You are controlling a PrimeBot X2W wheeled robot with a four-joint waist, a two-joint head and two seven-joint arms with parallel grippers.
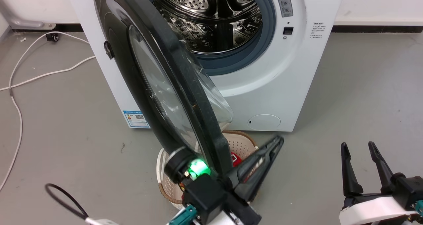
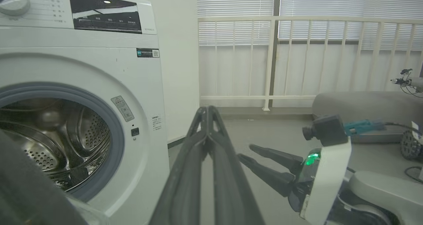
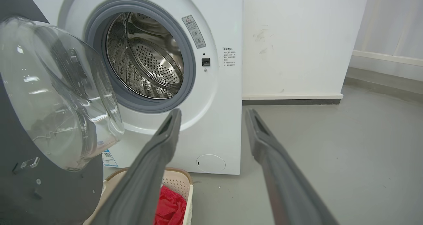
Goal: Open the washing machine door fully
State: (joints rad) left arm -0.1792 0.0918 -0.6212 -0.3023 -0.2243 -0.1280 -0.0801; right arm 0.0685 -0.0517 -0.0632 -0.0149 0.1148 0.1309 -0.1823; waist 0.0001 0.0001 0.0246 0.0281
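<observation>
The washing machine door stands swung out from the washing machine, roughly edge-on, above the laundry basket; left hand, fingers pressed together and empty, lies beside its rim; right hand spread, idle; a sideways push could skid off the glossy rim, leaving the door half open

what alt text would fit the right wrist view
The washing machine door hangs open at left, its clear glass bowl beside the white washing machine and its steel drum. The right gripper holds its fingers apart in front, one crossing a cream laundry basket holding red cloth.
</observation>
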